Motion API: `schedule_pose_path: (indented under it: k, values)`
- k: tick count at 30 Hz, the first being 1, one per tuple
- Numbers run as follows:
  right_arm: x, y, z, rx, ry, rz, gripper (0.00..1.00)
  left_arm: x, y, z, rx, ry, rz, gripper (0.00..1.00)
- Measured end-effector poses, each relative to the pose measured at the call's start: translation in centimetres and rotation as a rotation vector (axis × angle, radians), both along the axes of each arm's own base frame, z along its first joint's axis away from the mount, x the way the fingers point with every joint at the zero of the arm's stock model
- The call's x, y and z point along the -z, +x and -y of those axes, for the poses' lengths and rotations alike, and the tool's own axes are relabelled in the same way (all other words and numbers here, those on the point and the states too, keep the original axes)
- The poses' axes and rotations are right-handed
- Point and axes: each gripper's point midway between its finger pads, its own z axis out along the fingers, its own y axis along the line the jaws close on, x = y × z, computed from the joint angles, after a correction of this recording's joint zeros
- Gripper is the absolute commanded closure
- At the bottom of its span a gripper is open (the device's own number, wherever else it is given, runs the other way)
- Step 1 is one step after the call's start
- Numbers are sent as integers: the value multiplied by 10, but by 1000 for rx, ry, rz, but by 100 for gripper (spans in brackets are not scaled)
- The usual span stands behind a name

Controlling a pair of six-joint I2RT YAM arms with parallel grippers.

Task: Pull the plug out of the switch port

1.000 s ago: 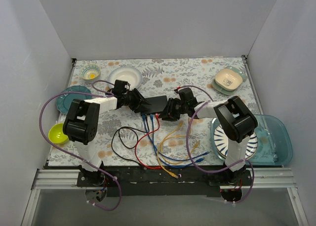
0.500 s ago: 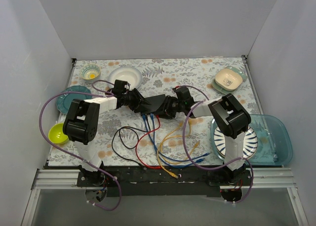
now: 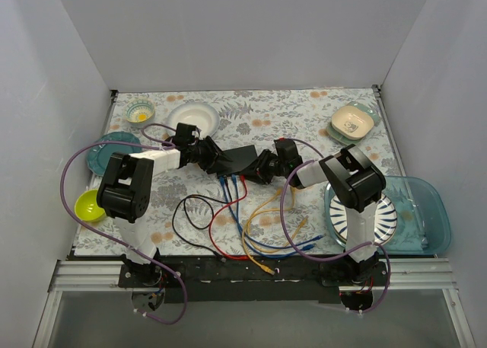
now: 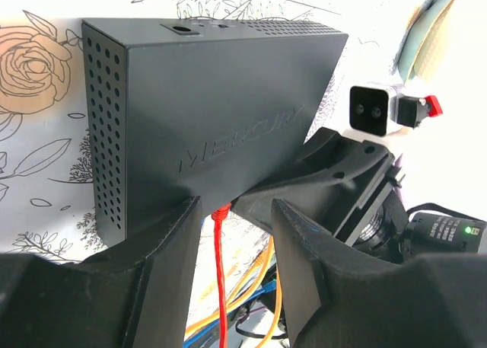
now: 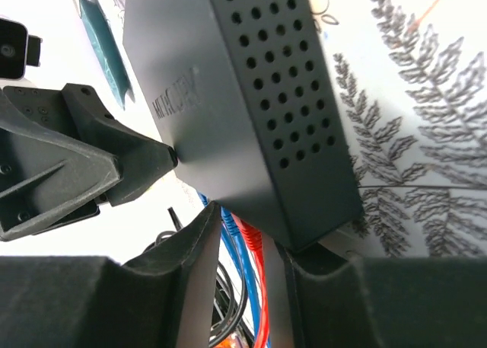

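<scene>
The matte-black switch (image 3: 242, 158) lies mid-table and also shows in the left wrist view (image 4: 221, 97) and the right wrist view (image 5: 251, 97). A red plug (image 3: 243, 179) and two blue plugs (image 3: 227, 180) sit in its near edge. My left gripper (image 3: 218, 162) holds the switch's left end, and the red plug (image 4: 221, 209) shows between its fingers (image 4: 163, 249). My right gripper (image 3: 259, 170) is at the port edge, jaws narrowly apart. The red plug (image 5: 255, 241) and a blue plug (image 5: 232, 225) lie between its fingers (image 5: 194, 264).
Loose black, red, blue and yellow cables (image 3: 259, 230) spread towards the near edge. A white bowl (image 3: 193, 118) and small bowl (image 3: 140, 112) stand behind, a teal plate (image 3: 103, 154) and green bowl (image 3: 89, 205) left. A cream dish (image 3: 352, 122) and a blue tray (image 3: 430, 211) are right.
My right gripper has turned a little at the switch's port edge, now around the plugs. The left gripper and the switch have stayed put.
</scene>
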Motion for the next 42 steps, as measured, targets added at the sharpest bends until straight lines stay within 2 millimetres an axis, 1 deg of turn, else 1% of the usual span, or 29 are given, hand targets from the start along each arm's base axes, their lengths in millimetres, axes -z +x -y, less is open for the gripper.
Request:
schedule_pose_path:
  k: [8, 11, 12, 14, 15, 17, 18, 22, 25, 28, 33, 36, 40, 42]
  values:
    - [2, 1, -2, 38, 44, -44, 68, 0, -6, -1, 8, -1, 1, 58]
    - [2, 2, -2, 43, 53, -52, 75, 0, -8, -2, 12, 2, 4, 58]
    - [3, 2, -2, 46, 53, -55, 80, 0, -8, -2, 13, 3, 6, 58]
    - [4, 2, -3, 48, 59, -59, 84, 0, -9, -2, 14, 3, 5, 58]
    - [3, 2, -3, 47, 63, -57, 89, 0, -10, -2, 14, 3, 5, 58]
    - [3, 3, -4, 44, 67, -53, 94, 0, -11, -3, 15, 3, 3, 58]
    - [3, 3, -4, 42, 68, -48, 99, 0, -12, -3, 15, 2, 3, 57]
    - [4, 2, -3, 35, 66, -24, 99, -1, -16, -2, 21, -7, 0, 57]
    - [4, 1, -3, 18, 56, 3, 99, 0, -23, 0, 35, -36, -12, 57]
    - [5, 0, -2, -9, 42, 41, 99, 7, -35, 2, 48, -52, -55, 57]
    - [6, -1, -3, -52, 23, 91, 99, 12, -41, 12, 84, -88, -88, 58]
    - [6, -1, -3, -71, 14, 118, 99, 11, -41, 18, 101, -102, -96, 58]
    - [5, -3, -1, -88, -3, 145, 99, 10, -38, 19, 99, -106, -98, 58]
    - [5, -7, 2, -97, -13, 151, 99, 9, -37, 20, 99, -107, -96, 58]
